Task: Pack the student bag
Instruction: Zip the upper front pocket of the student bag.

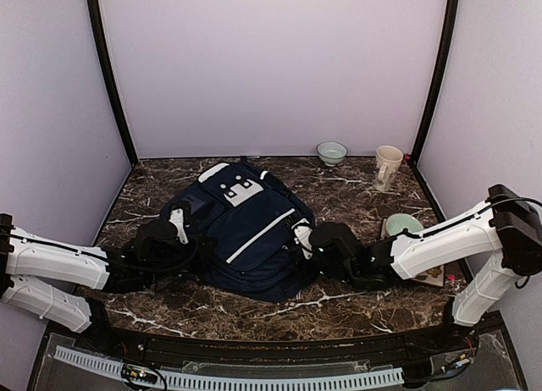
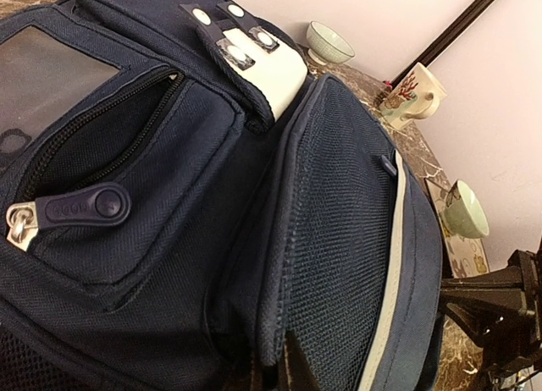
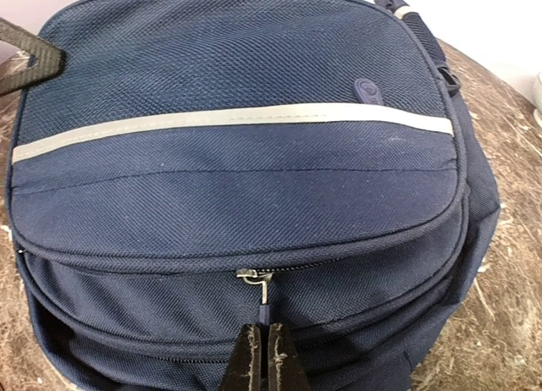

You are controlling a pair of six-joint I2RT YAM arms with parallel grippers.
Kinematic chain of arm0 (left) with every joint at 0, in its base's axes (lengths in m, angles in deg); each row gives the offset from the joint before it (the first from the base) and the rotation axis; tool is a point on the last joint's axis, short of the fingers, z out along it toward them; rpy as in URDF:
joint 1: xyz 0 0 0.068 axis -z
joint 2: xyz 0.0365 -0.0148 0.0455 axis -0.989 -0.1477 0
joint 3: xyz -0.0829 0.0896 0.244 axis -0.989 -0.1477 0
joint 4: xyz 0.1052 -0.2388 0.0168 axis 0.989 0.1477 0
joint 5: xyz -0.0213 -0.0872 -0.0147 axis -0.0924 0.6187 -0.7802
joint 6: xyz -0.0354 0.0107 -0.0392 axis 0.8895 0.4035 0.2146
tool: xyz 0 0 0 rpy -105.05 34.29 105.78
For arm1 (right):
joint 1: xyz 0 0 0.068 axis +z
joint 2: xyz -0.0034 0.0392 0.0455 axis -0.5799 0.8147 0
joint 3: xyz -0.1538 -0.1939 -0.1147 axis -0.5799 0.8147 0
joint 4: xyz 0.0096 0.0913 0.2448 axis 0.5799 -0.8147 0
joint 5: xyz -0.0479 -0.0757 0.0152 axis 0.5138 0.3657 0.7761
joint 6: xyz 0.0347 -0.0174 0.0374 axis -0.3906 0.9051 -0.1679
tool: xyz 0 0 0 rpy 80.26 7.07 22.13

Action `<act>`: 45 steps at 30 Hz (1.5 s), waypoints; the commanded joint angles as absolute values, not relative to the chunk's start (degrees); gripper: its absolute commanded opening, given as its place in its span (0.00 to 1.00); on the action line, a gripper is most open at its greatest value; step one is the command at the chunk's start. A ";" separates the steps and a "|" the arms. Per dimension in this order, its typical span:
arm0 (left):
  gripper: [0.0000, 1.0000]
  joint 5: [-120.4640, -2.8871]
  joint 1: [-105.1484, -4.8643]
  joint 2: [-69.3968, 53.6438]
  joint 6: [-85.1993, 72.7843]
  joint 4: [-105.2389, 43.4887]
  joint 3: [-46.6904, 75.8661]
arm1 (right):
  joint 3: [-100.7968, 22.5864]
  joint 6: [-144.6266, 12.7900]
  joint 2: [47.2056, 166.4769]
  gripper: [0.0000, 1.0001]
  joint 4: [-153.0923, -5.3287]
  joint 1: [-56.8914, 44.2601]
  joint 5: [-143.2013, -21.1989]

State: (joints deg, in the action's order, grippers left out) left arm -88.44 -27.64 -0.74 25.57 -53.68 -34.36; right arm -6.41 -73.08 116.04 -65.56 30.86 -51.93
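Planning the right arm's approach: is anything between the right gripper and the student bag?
Nothing visible: the right gripper is already at the student bag, shut on its zipper pull.

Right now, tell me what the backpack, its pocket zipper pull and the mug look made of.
The student bag: woven synthetic fabric, likely nylon or polyester, matte; the weave shows. The zipper pull: apparently moulded rubber or plastic tab, smooth, on a shiny metal slider. The mug: probably glazed ceramic, glossy cream with printed decoration.
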 commanded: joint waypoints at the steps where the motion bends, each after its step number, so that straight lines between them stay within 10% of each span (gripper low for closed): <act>1: 0.00 -90.75 -27.80 2.71 21.00 -47.23 -34.33 | -5.62 -73.25 115.75 0.00 -67.48 29.92 -55.45; 12: 0.05 -92.13 -27.80 7.74 17.95 -39.39 -33.74 | -7.88 -72.57 118.40 0.00 -65.82 32.21 -61.35; 29: 0.67 -84.25 -26.00 9.99 -0.44 -38.63 -28.50 | -7.74 -72.91 119.58 0.00 -66.04 32.67 -59.70; 45: 0.68 -79.90 -19.73 -0.05 -14.82 -47.97 -27.60 | -6.11 -72.79 119.02 0.00 -65.79 32.58 -57.16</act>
State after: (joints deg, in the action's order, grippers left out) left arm -82.54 -20.40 1.90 -10.48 -43.60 -28.70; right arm -7.63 -72.88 118.12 -64.77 32.43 -58.72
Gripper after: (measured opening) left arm 0.680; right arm 0.013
